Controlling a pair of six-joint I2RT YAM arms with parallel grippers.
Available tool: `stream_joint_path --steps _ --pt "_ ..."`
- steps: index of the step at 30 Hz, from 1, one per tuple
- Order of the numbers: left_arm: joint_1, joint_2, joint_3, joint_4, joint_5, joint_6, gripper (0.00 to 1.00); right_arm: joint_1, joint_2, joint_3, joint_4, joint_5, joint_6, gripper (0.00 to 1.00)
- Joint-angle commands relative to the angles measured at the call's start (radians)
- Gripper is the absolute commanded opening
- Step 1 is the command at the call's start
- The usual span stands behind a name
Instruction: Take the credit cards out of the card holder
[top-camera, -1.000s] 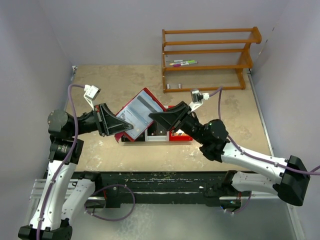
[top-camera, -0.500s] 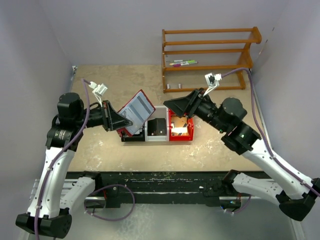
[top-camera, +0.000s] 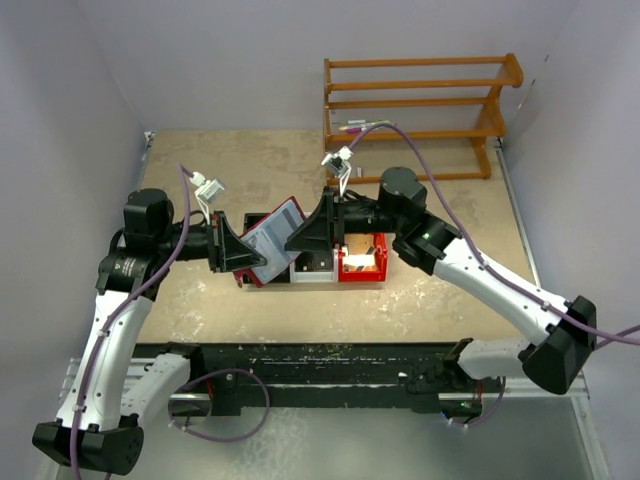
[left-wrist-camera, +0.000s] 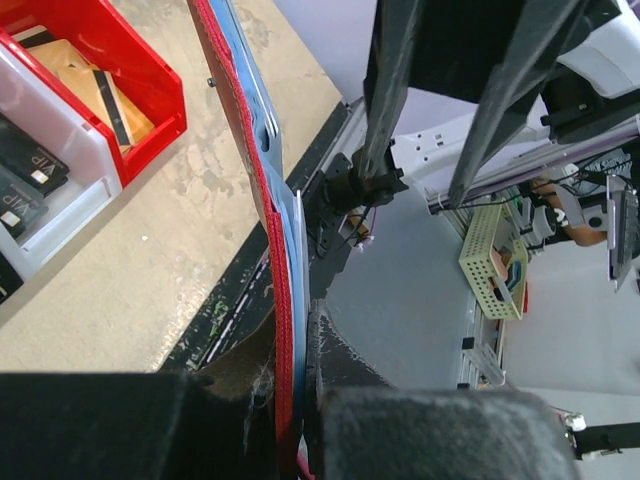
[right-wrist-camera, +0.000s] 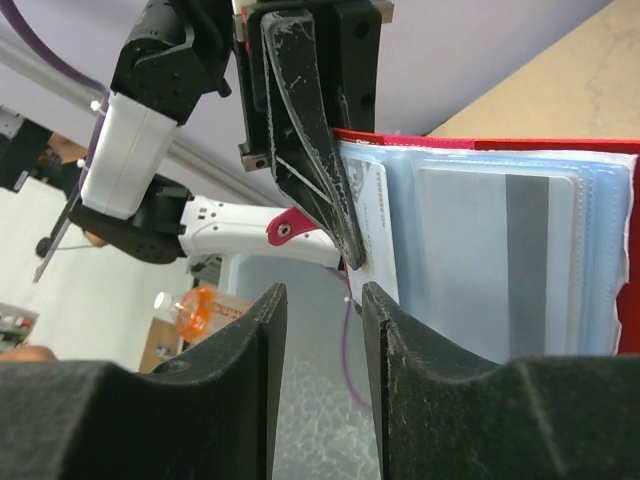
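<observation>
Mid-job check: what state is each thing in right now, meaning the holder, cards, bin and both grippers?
card holder: open, held up, tilted.
left gripper: jaws shut on the card holder.
right gripper: jaws open beside the card holder, holding nothing.
sleeved card: tucked inside the card holder.
red bin: holds a tan card.

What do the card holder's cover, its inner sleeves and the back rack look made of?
Card holder cover: red, matte, likely fabric or faux leather; its edge looks fuzzy. Inner sleeves: clear bluish flexible plastic, glossy; a card shows through. Rack: wood, orange-brown with a varnished sheen.
</observation>
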Motion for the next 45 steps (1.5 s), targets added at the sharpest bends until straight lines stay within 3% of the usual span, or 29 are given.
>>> stream_joint_path --steps 1,16,45 --pt "0.003 0.004 0.004 0.047 0.07 0.031 0.0 0.024 0.011 0.034 0.107 -0.148 0.013 0.38" --pt "0.003 0.005 0.019 0.081 0.195 0.004 0.0 0.045 0.069 0.078 -0.053 -0.15 -0.066 0.37" --pt "0.003 -0.021 0.052 0.057 0.241 -0.016 0.0 0.025 0.146 0.217 -0.299 -0.12 -0.233 0.37"
